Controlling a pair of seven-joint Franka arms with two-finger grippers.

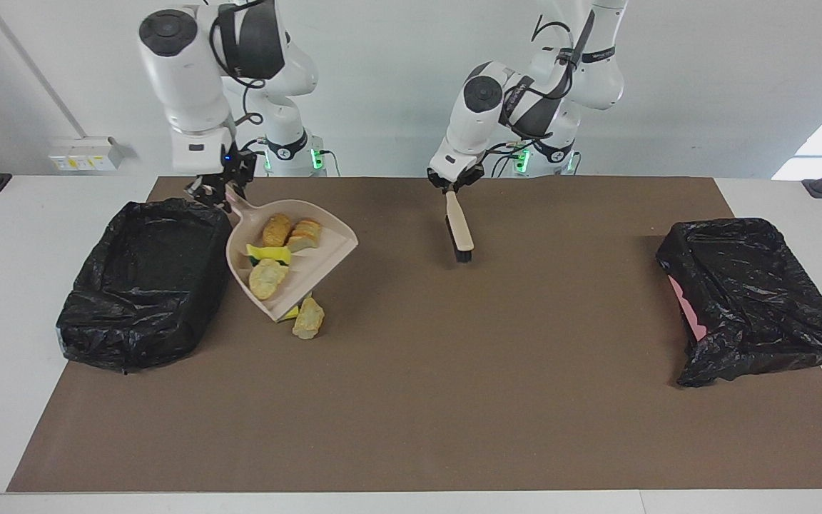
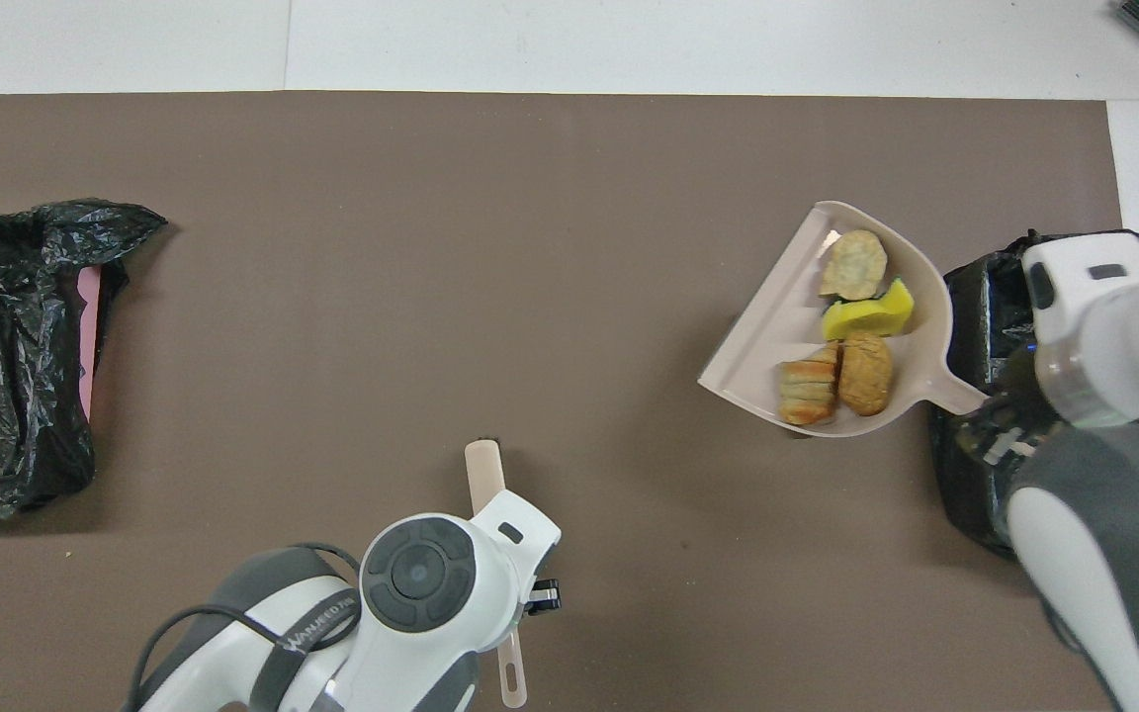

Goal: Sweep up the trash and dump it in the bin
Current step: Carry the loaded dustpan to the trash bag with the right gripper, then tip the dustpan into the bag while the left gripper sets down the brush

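We are seeing the right gripper (image 1: 215, 191) clamping the handle of the beige dustpan (image 1: 325, 251), raised beside the black-lined bin (image 1: 143, 282) at the right arm's end. Four trash scraps (image 2: 851, 336) are lying in the pan. The facing view is showing a tan lump (image 1: 308, 318) on the brown mat (image 1: 411, 400) under the pan's edge; the overhead view is hiding it. The left gripper (image 1: 452, 187) is gripping the brush (image 1: 459, 230), bristles hanging down over the mat.
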